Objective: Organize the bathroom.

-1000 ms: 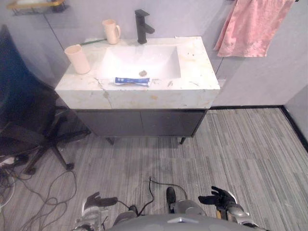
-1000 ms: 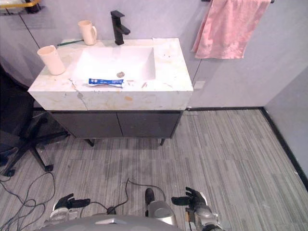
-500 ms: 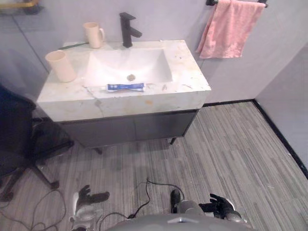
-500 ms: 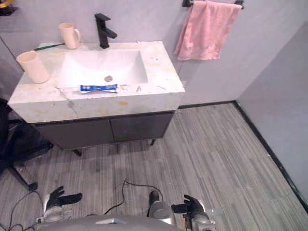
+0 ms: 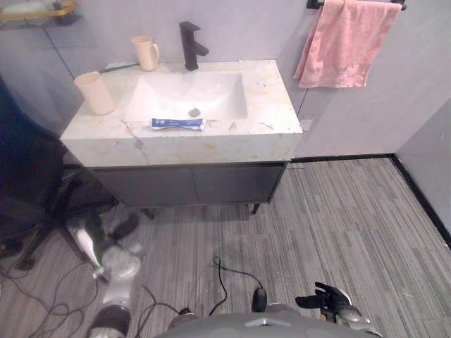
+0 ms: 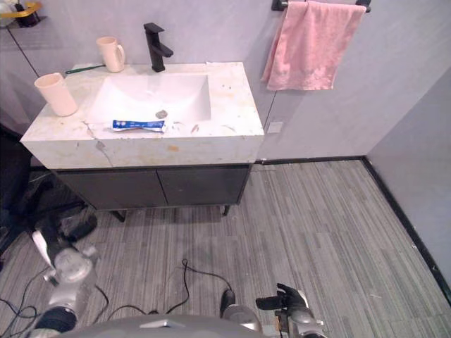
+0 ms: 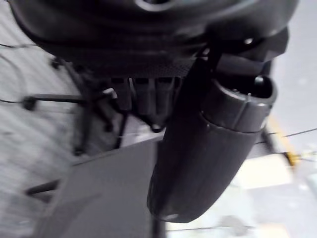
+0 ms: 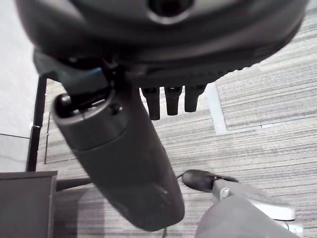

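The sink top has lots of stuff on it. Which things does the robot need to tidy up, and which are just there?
To tidy:
blue and white toothpaste tube lying on the sink's front edge
pink handleless plastic cup
cream mug with a handle
green toothbrush beside the mug

Just there:
black metal tap
pink towel on its rail
black office chair

the left hand (image 5: 120, 229) is raised from low beside the body, up and forward over the floor toward the dark vanity cabinet (image 5: 190, 184), fingers loosely extended. the right hand (image 5: 325, 297) is kept low.
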{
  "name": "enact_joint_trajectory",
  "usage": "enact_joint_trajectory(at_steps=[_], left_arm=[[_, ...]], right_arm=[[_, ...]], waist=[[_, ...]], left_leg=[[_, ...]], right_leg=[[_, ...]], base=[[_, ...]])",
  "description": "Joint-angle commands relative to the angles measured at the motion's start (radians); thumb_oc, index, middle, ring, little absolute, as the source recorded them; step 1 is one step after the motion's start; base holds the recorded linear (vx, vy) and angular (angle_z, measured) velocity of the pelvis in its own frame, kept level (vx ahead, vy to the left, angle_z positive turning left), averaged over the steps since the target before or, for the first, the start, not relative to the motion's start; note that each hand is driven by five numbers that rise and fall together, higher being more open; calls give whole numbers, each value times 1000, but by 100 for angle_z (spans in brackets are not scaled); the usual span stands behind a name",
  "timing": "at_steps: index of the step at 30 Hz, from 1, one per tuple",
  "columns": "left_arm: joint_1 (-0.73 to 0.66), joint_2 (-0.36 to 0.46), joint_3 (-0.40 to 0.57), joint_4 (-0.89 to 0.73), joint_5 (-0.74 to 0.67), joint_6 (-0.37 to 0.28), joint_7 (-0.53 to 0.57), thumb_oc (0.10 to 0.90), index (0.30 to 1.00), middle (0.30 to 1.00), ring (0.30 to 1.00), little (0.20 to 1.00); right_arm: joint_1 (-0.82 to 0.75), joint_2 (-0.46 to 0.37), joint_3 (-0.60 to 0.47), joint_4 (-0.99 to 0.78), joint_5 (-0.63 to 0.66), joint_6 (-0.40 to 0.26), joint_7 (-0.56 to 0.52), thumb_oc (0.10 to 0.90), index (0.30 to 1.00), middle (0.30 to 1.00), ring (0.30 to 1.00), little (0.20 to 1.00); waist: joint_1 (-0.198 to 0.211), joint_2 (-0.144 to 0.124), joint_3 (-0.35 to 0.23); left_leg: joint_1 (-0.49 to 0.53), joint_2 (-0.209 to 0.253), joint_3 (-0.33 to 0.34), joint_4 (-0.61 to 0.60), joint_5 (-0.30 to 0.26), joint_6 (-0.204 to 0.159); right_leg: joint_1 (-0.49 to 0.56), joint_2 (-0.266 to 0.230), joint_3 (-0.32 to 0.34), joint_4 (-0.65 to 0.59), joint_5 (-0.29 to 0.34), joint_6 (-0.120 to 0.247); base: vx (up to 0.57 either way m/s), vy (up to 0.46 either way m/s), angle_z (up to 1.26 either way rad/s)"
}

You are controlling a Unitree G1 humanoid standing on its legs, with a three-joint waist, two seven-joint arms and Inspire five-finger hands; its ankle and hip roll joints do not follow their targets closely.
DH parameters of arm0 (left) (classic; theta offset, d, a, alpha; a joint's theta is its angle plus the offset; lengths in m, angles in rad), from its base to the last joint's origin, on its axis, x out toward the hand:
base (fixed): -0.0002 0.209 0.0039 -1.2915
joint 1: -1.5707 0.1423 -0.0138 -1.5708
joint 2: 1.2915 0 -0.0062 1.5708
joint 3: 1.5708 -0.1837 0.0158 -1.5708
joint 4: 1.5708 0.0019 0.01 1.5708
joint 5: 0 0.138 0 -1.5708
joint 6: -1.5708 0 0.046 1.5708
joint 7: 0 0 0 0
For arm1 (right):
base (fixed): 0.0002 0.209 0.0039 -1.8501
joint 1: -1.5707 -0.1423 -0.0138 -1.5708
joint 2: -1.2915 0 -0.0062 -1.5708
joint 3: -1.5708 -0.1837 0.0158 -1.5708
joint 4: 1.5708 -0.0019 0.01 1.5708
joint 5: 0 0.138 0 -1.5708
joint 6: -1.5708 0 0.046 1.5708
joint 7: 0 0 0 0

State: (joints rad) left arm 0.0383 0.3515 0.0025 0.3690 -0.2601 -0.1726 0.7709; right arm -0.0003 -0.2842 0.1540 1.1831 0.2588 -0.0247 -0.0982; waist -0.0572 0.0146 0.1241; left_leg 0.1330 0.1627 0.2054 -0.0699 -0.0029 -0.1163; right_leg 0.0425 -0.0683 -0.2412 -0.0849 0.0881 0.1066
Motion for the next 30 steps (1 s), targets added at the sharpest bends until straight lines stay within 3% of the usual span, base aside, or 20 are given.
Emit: enact_joint_trajectory(at_steps=[1,7,9,13,16,17,20,21,22,25,26,29,30], left_arm=[[-113,192,38,-189,121,-12,83,800,900,900,900,900],[-147,271,69,-418,213,-36,58,800,900,900,900,900],[-189,322,57,-527,222,-24,0,800,900,900,900,900],[-265,398,16,-619,232,67,-137,800,900,900,900,900],[-353,507,-13,-660,216,173,-258,800,900,900,900,900],[-396,577,-28,-650,218,259,-354,800,900,900,900,900],[-473,664,-64,-626,115,316,-429,800,900,900,900,900],[-552,751,-108,-579,137,375,-520,800,900,900,900,900],[-620,806,-157,-532,85,389,-561,800,900,900,900,900],[-768,880,-273,-419,77,416,-692,800,900,900,900,900],[-954,923,-449,-259,95,387,-771,800,900,900,900,900],[-1090,924,-578,-152,106,362,-832,800,900,900,900,900],[-1201,918,-691,-67,129,360,-901,800,900,900,900,900]], right_arm=[[-46,-1,-13,51,76,-32,-4,800,900,900,900,900],[-43,22,-1,71,65,-51,2,800,900,900,900,900],[-46,27,12,78,73,-58,2,800,900,900,900,900],[-57,32,26,91,84,-69,1,800,900,900,900,900],[-69,29,39,96,82,-66,5,800,900,900,900,900],[-72,27,44,95,75,-61,5,800,900,900,900,900],[-77,21,52,96,83,-51,5,800,900,900,900,900],[-80,15,58,91,80,-35,3,800,900,900,900,900],[-82,11,63,92,78,-31,3,800,900,900,900,900],[-82,5,70,90,80,-17,2,800,900,900,900,900],[-80,-2,80,92,74,-8,-1,800,900,900,900,900],[-76,-1,79,89,77,0,-5,800,900,900,900,900],[-71,-3,84,86,77,1,-8,800,900,900,900,900]], waist=[[-6,-4,-11],[3,-8,-24],[3,-8,-30],[-1,-4,-36],[-8,7,-43],[-13,13,-45],[-19,21,-48],[-27,34,-49],[-32,39,-50],[-44,52,-55],[-61,67,-64],[-67,69,-69],[-76,73,-74]], left_leg=[[-17,-73,4,83,-60,79],[0,-78,9,65,-63,80],[1,-79,18,66,-66,80],[9,-78,29,60,-65,83],[12,-77,40,62,-63,82],[15,-77,46,61,-62,82],[19,-77,56,60,-58,81],[21,-77,64,61,-56,80],[22,-76,68,60,-52,79],[23,-75,79,59,-47,76],[25,-75,90,57,-43,74],[25,-75,97,57,-42,72],[23,-75,102,58,-41,70]], right_leg=[[5,-26,29,109,-128,41],[13,-37,11,109,-130,50],[17,-41,5,112,-134,55],[21,-43,3,112,-134,61],[24,-43,7,112,-135,66],[26,-43,8,110,-134,69],[29,-42,10,106,-131,74],[31,-39,13,102,-129,77],[32,-38,14,100,-127,80],[33,-35,19,96,-123,83],[34,-31,25,91,-120,85],[35,-28,27,87,-117,87],[36,-26,30,82,-115,89]], base=[[36,1,18],[23,-14,10],[8,-36,11],[2,-28,11],[3,-10,0],[9,-20,-3],[1,-7,-5],[1,-19,-8],[2,-20,-5],[11,-15,-7],[25,-28,-17],[34,-34,-11],[29,-29,-14]])
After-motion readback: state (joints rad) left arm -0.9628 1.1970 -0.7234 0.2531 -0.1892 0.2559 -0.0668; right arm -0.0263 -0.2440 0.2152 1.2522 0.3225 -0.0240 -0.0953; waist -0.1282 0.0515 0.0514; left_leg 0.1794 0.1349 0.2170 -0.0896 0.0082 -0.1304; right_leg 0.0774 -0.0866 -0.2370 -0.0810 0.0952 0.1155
